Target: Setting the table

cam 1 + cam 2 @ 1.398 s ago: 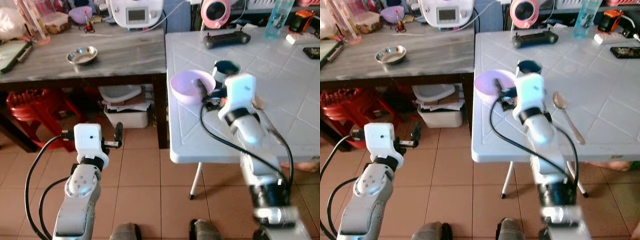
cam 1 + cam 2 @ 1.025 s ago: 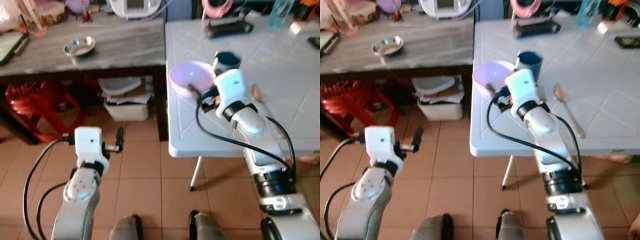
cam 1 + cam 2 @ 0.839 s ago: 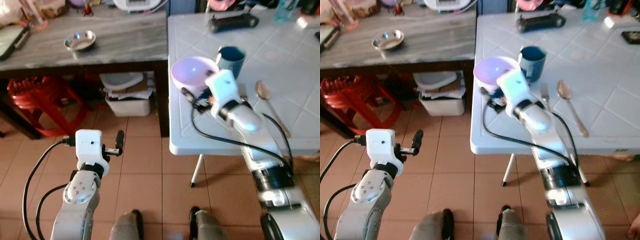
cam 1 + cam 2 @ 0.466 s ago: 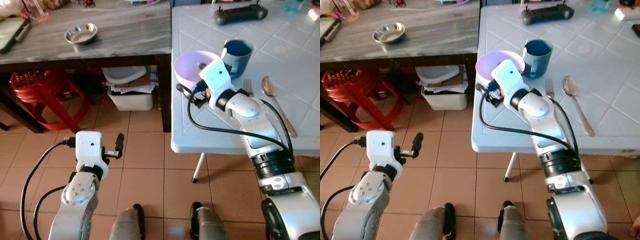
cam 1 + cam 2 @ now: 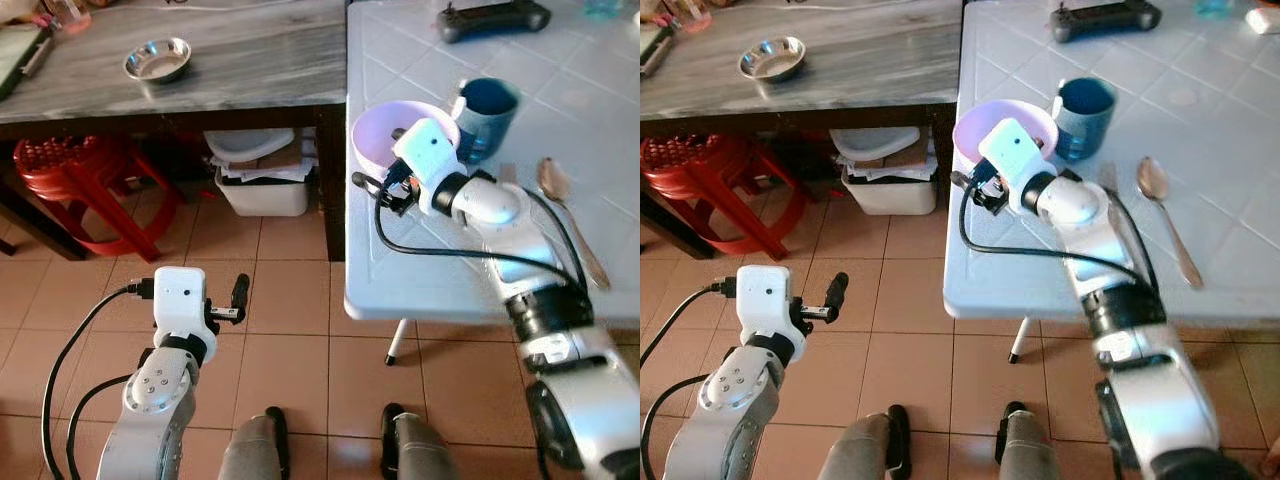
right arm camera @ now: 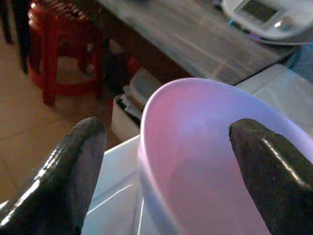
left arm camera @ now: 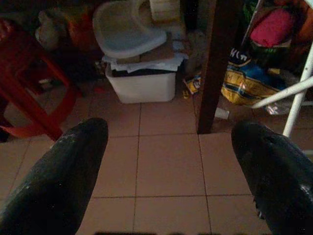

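Bowl-placing step: right gripper (image 6: 166, 171) spread wide, straddling the lilac bowl (image 5: 992, 130) at the white table (image 5: 1040, 280) corner beside the blue cup (image 5: 1083, 104); next, likely close; left gripper (image 7: 171, 166) idle, spread.

A terracotta tile floor (image 5: 290, 300) runs under a grey wooden table (image 5: 240, 70), beside a red stool (image 5: 75, 185).

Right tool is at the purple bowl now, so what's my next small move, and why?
Probably close the right tool on the bowl's rim. Its fingers are spread wide with the purple bowl between them but not pinched, and the bowl still stands on the white table beside the blue cup.
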Available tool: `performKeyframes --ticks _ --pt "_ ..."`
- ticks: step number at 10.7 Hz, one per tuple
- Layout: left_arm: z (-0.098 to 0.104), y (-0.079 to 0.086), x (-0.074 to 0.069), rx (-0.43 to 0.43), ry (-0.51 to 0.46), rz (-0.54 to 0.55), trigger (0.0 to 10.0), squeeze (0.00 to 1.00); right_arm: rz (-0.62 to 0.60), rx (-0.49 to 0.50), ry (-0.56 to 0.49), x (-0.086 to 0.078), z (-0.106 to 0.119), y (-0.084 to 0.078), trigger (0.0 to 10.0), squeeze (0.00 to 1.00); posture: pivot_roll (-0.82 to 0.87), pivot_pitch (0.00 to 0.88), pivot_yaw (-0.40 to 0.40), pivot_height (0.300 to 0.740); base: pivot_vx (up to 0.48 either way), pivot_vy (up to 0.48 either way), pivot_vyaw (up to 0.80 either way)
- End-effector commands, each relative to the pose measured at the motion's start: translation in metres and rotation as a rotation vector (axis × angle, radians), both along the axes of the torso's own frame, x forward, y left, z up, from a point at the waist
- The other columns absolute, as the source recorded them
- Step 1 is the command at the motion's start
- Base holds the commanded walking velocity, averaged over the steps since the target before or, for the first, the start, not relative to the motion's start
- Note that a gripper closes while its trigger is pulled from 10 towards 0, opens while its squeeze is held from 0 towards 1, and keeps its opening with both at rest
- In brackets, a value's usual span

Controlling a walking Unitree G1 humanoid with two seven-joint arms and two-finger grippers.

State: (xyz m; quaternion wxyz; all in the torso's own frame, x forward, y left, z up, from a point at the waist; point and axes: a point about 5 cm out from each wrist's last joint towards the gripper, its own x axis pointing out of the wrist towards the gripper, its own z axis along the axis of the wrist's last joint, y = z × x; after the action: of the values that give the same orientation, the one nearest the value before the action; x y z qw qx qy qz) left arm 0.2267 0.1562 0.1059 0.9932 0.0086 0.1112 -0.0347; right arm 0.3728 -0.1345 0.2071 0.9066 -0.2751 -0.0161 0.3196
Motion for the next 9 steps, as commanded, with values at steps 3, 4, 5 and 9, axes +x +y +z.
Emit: performKeyframes --ticks 3,4,5,9 --pt "0.0 0.002 -0.001 0.009 0.014 0.007 10.0 0.0 0.101 -0.092 0.027 0.006 0.007 0.01 10.0 0.0 0.09 0.224 0.116 0.74 0.0 0.0 0.0" --pt "-0.001 0.002 -0.002 0.003 0.021 0.013 10.0 0.0 0.083 -0.12 0.04 0.01 0.008 0.008 0.0 0.0 0.09 0.223 0.111 0.74 0.0 0.0 0.0" --pt "-0.002 0.002 -0.002 0.002 0.024 0.015 10.0 0.0 0.075 -0.134 0.044 0.011 0.008 0.007 0.0 0.0 0.09 0.223 0.11 0.74 0.0 0.0 0.0" --pt "-0.005 0.001 -0.001 -0.006 0.042 0.018 10.0 0.0 0.013 -0.2 0.08 0.011 0.004 -0.009 0.0 0.0 0.07 0.217 0.105 0.74 0.0 0.0 0.0"
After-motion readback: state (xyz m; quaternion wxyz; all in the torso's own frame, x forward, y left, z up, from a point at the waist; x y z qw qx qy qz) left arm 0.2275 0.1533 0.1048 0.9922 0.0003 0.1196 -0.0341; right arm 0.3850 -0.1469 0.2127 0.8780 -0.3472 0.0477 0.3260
